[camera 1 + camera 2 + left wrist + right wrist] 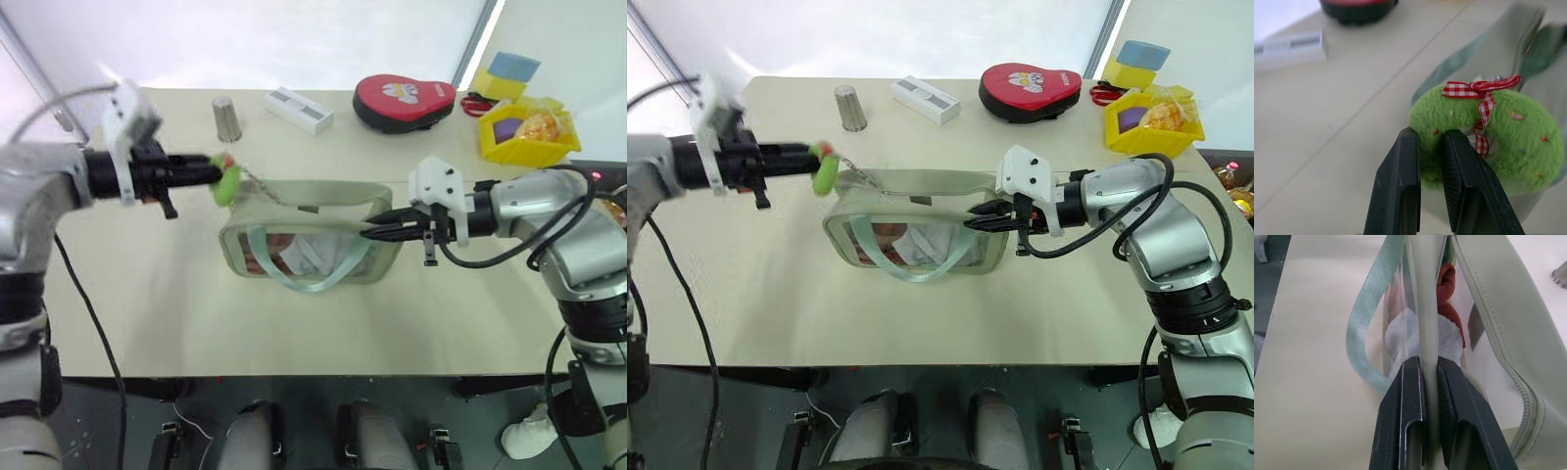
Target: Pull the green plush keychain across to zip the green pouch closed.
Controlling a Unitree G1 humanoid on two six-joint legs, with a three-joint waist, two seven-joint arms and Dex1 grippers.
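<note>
The green pouch (304, 240) stands on the table's middle, its clear window showing red and white contents and its mint strap (313, 276) looping in front. My right gripper (370, 233) is shut on the pouch's right end; in the right wrist view its fingers (1405, 416) pinch the pale rim (1426, 338). The green plush keychain (227, 182), lime with a red gingham bow (1480, 90), hangs off the pouch's upper left corner on a thin chain (261, 186). My left gripper (217, 174) is shut on the plush, fingers (1400, 186) squeezing its near edge.
Along the far edge stand a metal cup (227, 118), a white box (299, 109) and a red rounded zip case (404, 101). A yellow bin (527, 132) with items sits at the far right. The table's front half is bare.
</note>
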